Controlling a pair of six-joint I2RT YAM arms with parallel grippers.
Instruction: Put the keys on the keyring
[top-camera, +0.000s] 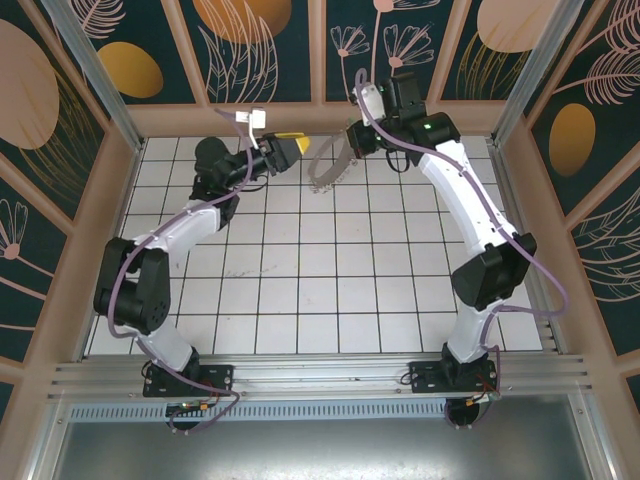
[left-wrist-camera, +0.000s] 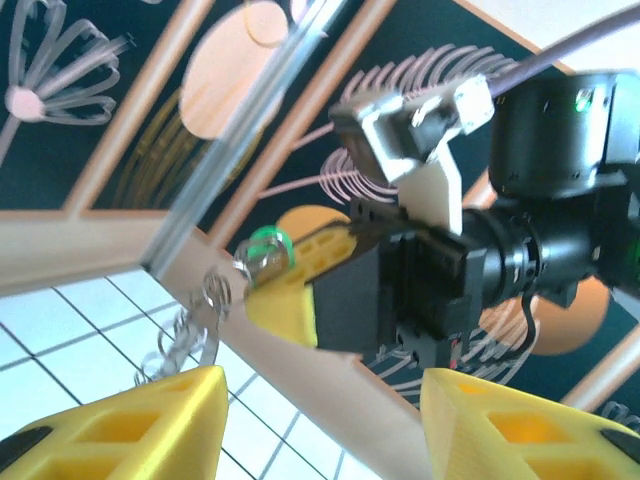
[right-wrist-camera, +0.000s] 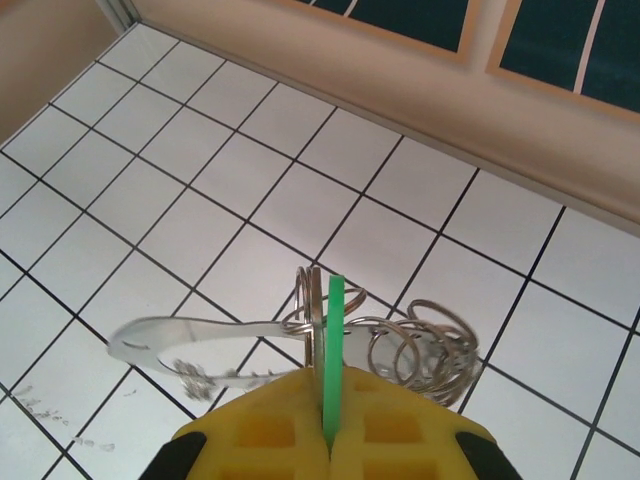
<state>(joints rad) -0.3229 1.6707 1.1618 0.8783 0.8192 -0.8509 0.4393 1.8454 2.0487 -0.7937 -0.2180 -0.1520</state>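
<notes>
Two arms reached toward the far edge of the white-tiled table (top-camera: 300, 280), their grippers facing each other above the far middle. The left arm (top-camera: 190, 225) rose from the near left corner, folded sharply at the elbow and ran its forearm out toward the far edge. The right arm (top-camera: 465, 200) climbed from the near right corner and arched over, its wrist turned back to the left.

The left gripper (top-camera: 285, 150) stood partly open. Its two yellow fingers (left-wrist-camera: 150, 420) were well parted with nothing between them. The right gripper (right-wrist-camera: 329, 392) had its fingers pressed together on the key (right-wrist-camera: 334, 320), whose flat green head sat edge-on in the seam between them. Whether the hoop's wire was clamped there too could not be told.

The key was held in the air near the far edge, straight ahead of the left gripper's gap, near it but apart. The keyring (right-wrist-camera: 190, 340) met the right gripper's fingertips at the same spot and swung out to one side of them, clear of the tiles.

Both grippers' fingers were blocky yellow plastic with recessed pockets and dark patches at the sides. The key's head was bright green, a thin strip from the right wrist and a small rounded shape from the left wrist. The keyring was a thin grey metal hoop, blurred, with a bunch of silvery wire loops (right-wrist-camera: 425, 345) crowded beside the key.
</notes>
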